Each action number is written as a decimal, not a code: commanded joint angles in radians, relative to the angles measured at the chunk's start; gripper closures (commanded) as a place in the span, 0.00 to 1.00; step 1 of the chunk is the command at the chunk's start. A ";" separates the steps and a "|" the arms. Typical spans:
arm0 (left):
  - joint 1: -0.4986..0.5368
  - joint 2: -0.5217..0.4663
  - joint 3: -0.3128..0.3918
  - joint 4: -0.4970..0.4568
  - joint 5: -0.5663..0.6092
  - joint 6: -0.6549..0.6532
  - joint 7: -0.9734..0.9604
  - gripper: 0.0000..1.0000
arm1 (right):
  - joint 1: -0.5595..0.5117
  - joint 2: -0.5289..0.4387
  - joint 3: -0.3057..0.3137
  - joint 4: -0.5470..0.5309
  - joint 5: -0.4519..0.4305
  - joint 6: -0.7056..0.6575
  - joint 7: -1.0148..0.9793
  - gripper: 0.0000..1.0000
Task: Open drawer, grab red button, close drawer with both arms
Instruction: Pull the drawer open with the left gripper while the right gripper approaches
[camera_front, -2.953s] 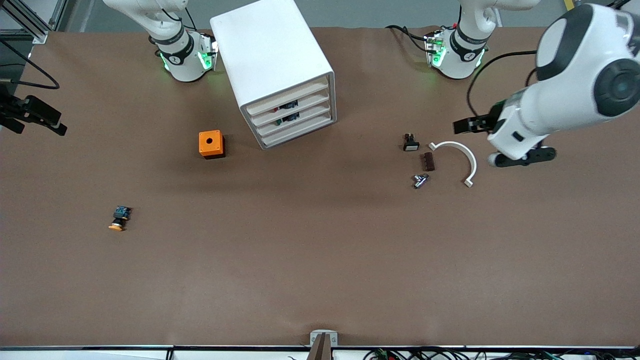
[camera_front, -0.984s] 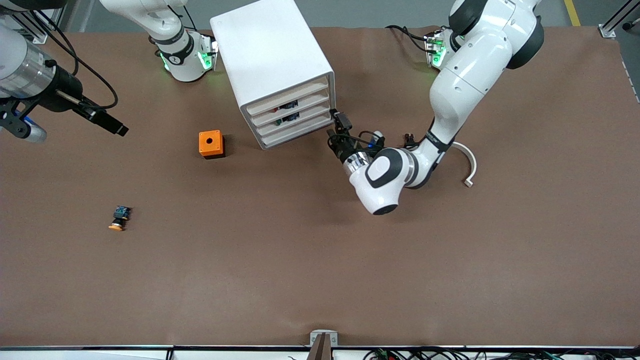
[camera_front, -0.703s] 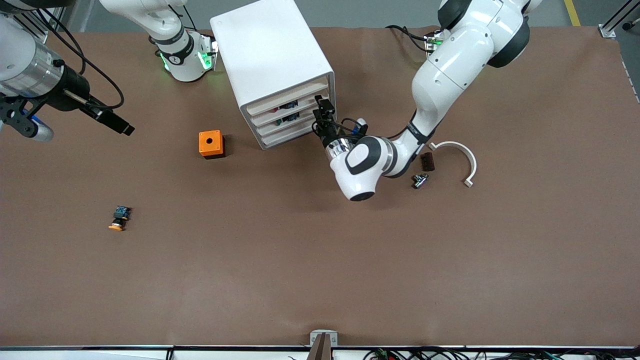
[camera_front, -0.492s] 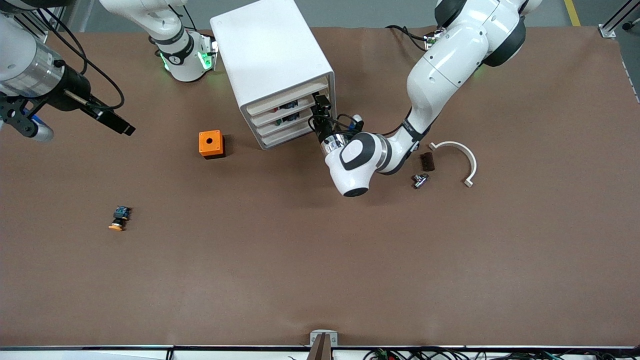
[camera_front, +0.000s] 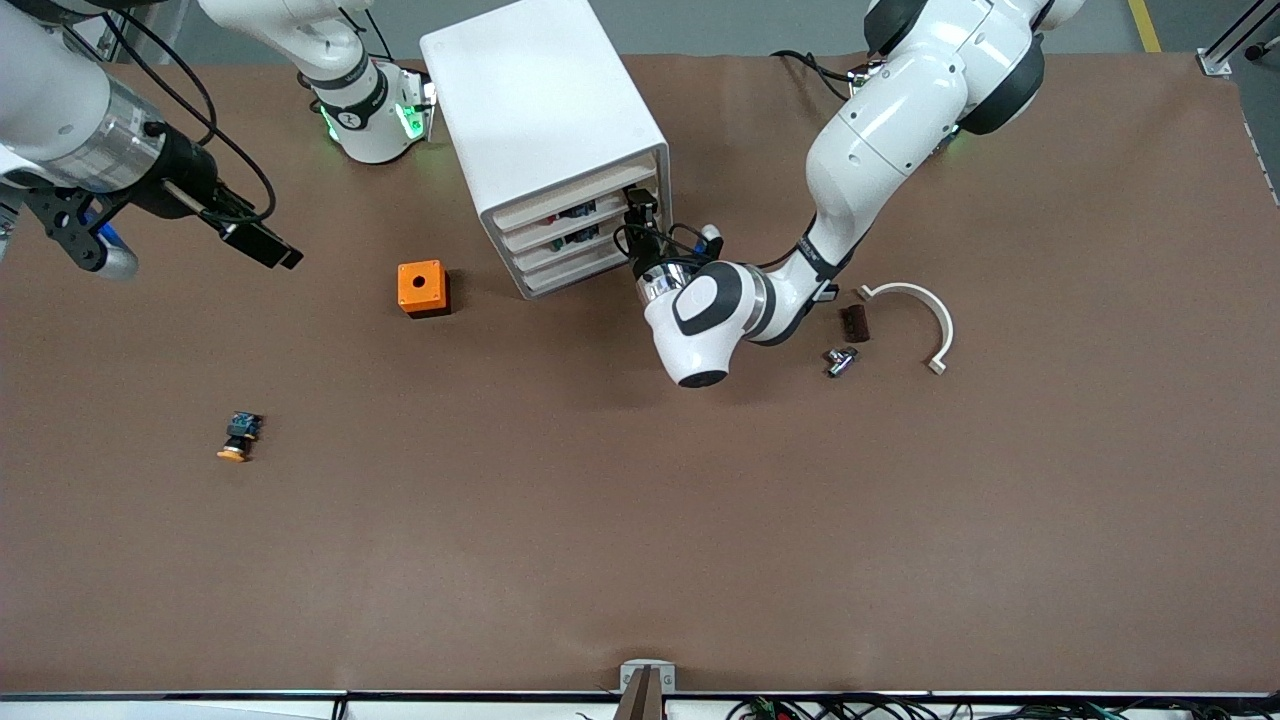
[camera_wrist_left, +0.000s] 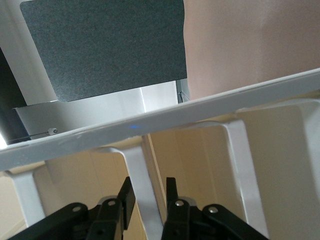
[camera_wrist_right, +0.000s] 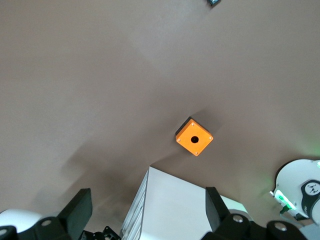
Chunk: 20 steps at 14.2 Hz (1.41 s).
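Left gripper (camera_front: 640, 212) now at cabinet (camera_front: 548, 130), fingers (camera_wrist_left: 125, 197) narrow astride drawer (camera_front: 578, 210) rib; right gripper (camera_front: 262, 243) wide.

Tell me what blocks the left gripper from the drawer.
Nothing visible does: the left gripper is already at the drawer front, its narrowed fingers astride a white rib. The right gripper hovers over bare table.

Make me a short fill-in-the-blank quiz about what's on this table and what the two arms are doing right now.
1. The left gripper is at the front of the white ____.
2. Its fingers straddle a white ____ of the drawer.
3. The cube beside the cabinet is coloured ____.
4. The right gripper hangs over bare table with fingers ____.

Missing words: cabinet; rib; orange; open
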<state>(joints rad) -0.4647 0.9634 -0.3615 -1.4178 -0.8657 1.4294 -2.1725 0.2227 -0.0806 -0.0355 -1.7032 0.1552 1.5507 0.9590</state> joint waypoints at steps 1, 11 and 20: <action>-0.003 0.006 0.001 0.011 -0.023 -0.009 -0.018 0.77 | 0.053 0.005 -0.009 0.000 0.018 0.011 0.088 0.00; 0.017 0.006 0.045 0.017 -0.053 0.014 -0.024 0.90 | 0.204 0.056 -0.009 -0.001 0.011 0.101 0.332 0.00; 0.075 0.006 0.150 0.037 -0.156 0.048 -0.021 0.87 | 0.360 0.113 -0.011 -0.019 -0.028 0.212 0.555 0.00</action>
<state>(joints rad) -0.4056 0.9621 -0.2293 -1.4010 -1.0083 1.4250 -2.2055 0.5382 0.0244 -0.0355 -1.7090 0.1499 1.7294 1.4523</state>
